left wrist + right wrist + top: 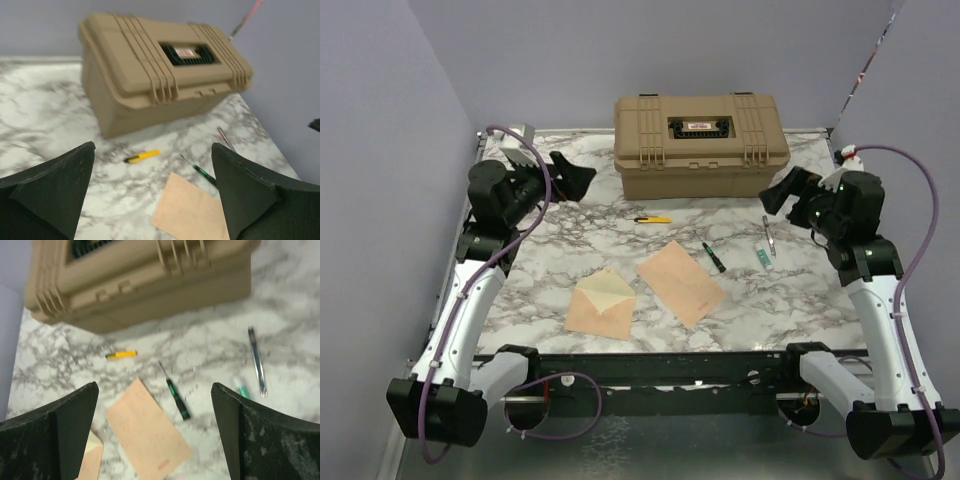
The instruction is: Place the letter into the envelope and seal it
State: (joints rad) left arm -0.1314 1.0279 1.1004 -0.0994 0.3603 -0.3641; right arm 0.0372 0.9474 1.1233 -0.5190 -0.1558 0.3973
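Left end effector (576,174): mine, spread wide, holding nothing; it hangs off the left end of the tan case (700,145).
Right end effector (782,190): spread wide, holding nothing; off the case's right front corner.
Letter (681,282): flat on the table (550,260), skewed, in front of the case's middle.
Envelope (601,305): in front of the case's left end, farther from it than the letter; flap open, pale inside up.
Handling: I judge the letter light, thin and limp; lying flat, it offers no raised edge to pinch.
Grasp point: I favour a corner or short edge, approached low and lifted gently to avoid creasing.
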